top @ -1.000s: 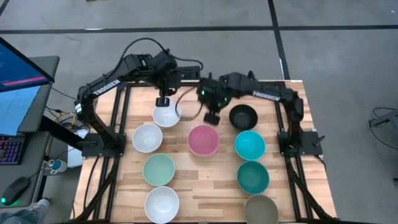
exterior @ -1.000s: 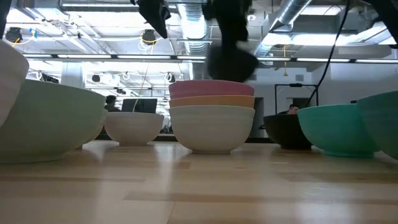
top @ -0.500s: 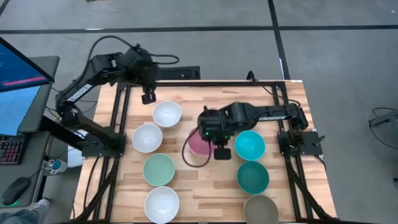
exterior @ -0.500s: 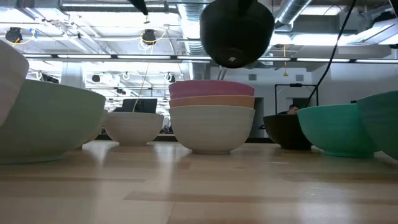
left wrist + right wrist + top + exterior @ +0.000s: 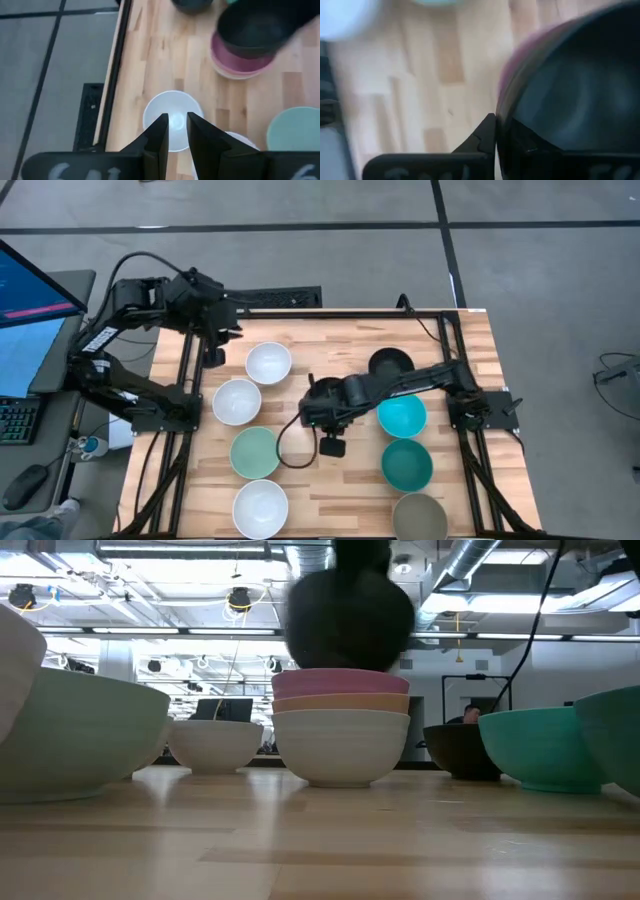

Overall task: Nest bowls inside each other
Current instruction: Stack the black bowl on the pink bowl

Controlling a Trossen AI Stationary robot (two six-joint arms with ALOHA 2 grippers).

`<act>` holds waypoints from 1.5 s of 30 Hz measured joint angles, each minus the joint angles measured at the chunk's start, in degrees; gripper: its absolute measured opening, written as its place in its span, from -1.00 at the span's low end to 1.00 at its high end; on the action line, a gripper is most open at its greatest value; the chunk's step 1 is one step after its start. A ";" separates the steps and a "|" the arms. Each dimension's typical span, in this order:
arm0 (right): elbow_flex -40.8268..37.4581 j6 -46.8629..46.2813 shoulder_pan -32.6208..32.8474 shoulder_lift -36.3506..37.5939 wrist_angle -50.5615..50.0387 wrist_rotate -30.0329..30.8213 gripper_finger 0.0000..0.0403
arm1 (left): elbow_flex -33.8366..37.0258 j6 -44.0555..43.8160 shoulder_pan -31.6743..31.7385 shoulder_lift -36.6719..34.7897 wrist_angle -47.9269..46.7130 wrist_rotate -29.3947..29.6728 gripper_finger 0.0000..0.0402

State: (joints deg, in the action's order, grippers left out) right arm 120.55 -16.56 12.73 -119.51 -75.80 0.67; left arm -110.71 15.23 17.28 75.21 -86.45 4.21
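My right gripper point(image 5: 328, 416) is shut on a black bowl point(image 5: 350, 615). It holds the bowl right over the middle stack point(image 5: 340, 730) of a pink bowl in an orange one in a white one. The black bowl's bottom is level with the pink rim; I cannot tell whether they touch. In the high view the black bowl point(image 5: 322, 393) hides the stack. My left gripper point(image 5: 213, 352) hangs over the table's far left edge, its fingers a narrow gap apart, touching nothing. In its wrist view a white bowl point(image 5: 172, 119) lies below. My right gripper holds the black bowl by its rim point(image 5: 506, 131). One finger point(image 5: 484, 134) lies against the outside of the wall. The other is lost in the bowl's dark inside. The fingers come from above, and the bowl hangs tilted and lifted above the pink bowl point(image 5: 507, 75).
A second black bowl point(image 5: 390, 363) stands at the far right. On the right are two teal bowls point(image 5: 402, 414) point(image 5: 407, 464) and a grey-olive one point(image 5: 419, 518). On the left are white bowls point(image 5: 268, 363) point(image 5: 236, 401) point(image 5: 260, 507) and a pale green one point(image 5: 256, 452). A monitor stands beyond the table's left edge.
My right gripper has lifted the black bowl from the far right. It has carried it toward the table's left and near side, then lowered it over the pink stack. My left arm has drawn back from the far white bowl toward the table's far left corner.
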 joint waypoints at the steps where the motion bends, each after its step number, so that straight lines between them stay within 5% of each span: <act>1: -0.08 -0.48 0.04 -0.74 -0.63 0.77 -0.79 | -0.01 -0.69 -1.14 -0.55 0.07 -0.12 -0.70; 18: 0.00 -6.01 1.01 -2.72 5.43 2.55 -0.76 | -0.03 -8.61 -14.39 -4.00 -0.05 8.55 -0.70; 27: 0.05 -8.28 0.44 -4.06 0.26 5.39 -0.64 | -0.03 -9.05 -15.80 -3.97 -0.07 9.34 -0.70; 37: 0.00 -8.76 0.37 -4.60 0.53 11.76 -0.79 | -0.03 -9.30 -15.85 -3.97 -0.25 10.08 -0.70; 45: 0.00 -9.13 0.37 -4.60 0.90 11.12 -0.83 | -0.02 -9.29 -15.85 -3.97 -0.25 10.14 -0.70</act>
State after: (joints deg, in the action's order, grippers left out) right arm 120.55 -25.69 13.10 -124.11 -74.89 11.79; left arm -110.73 5.95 1.43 71.24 -86.70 14.35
